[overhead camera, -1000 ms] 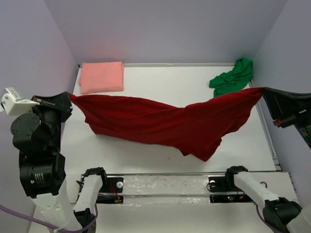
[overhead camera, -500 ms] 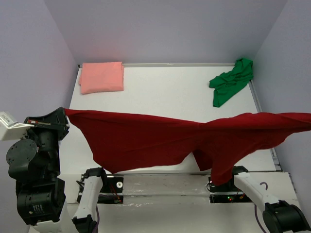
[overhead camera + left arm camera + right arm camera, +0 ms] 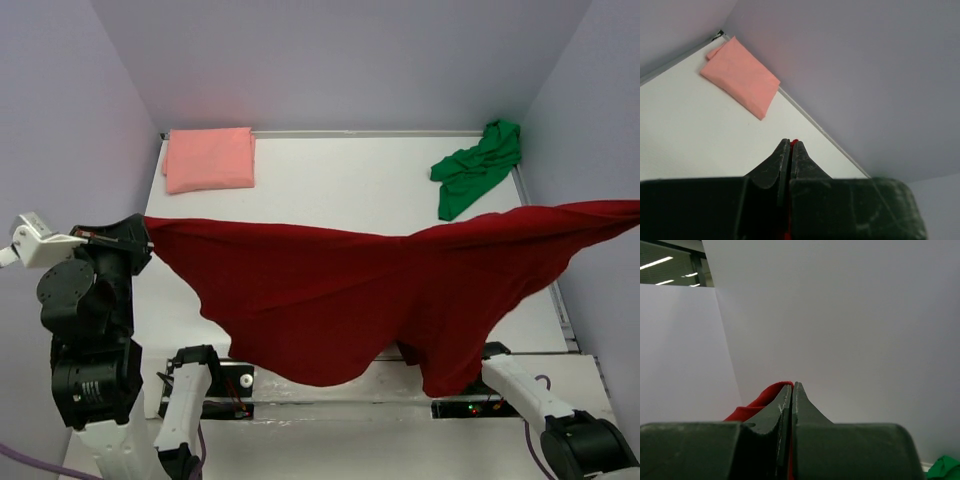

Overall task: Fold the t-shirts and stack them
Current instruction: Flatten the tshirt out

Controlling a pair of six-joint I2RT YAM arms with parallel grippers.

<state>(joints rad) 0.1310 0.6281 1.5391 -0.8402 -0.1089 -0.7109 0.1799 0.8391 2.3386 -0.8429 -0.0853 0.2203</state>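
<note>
You have nothing to read in these views. No lettering, label, brand, number or sign shows legibly on any surface.
</note>
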